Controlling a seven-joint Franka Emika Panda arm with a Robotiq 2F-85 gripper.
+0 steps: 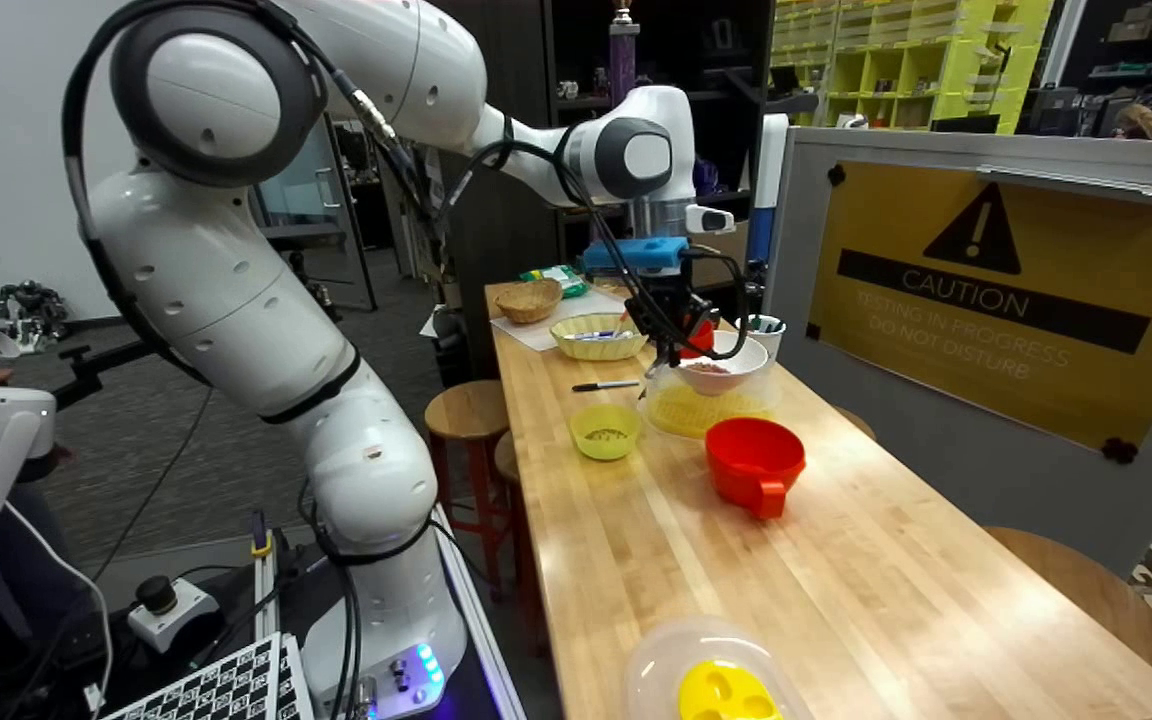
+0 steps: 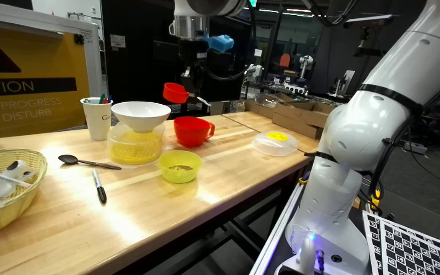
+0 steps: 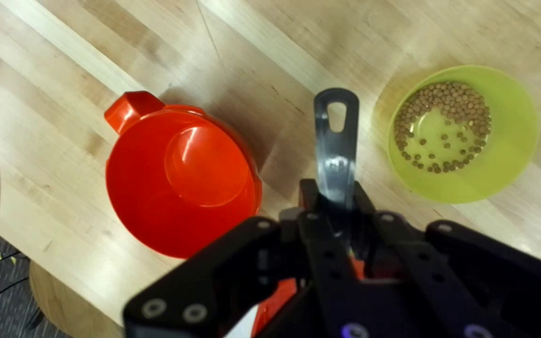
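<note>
My gripper (image 3: pixel 332 195) is shut on the grey handle (image 3: pixel 336 145) of a small red measuring cup (image 2: pixel 175 93). The cup is up in the air and looks tilted; its inside is hidden. In an exterior view the cup (image 1: pixel 700 340) overlaps a white bowl (image 1: pixel 731 365) with reddish-brown bits in it. The bowl (image 2: pixel 141 114) stands on a clear container with a yellow base (image 2: pixel 136 149). A larger red cup with a handle (image 3: pixel 181 188) and a yellow-green bowl (image 3: pixel 510 155) with small brown beans stand on the table below the gripper.
A black spoon (image 2: pixel 90 163) and a marker (image 2: pixel 99 187) lie on the table. A basket of pens (image 2: pixel 17 202), a paper cup with pens (image 2: pixel 98 122) and a clear lid with a yellow top (image 2: pixel 275 145) stand around. A signed partition (image 1: pixel 996 290) borders the table.
</note>
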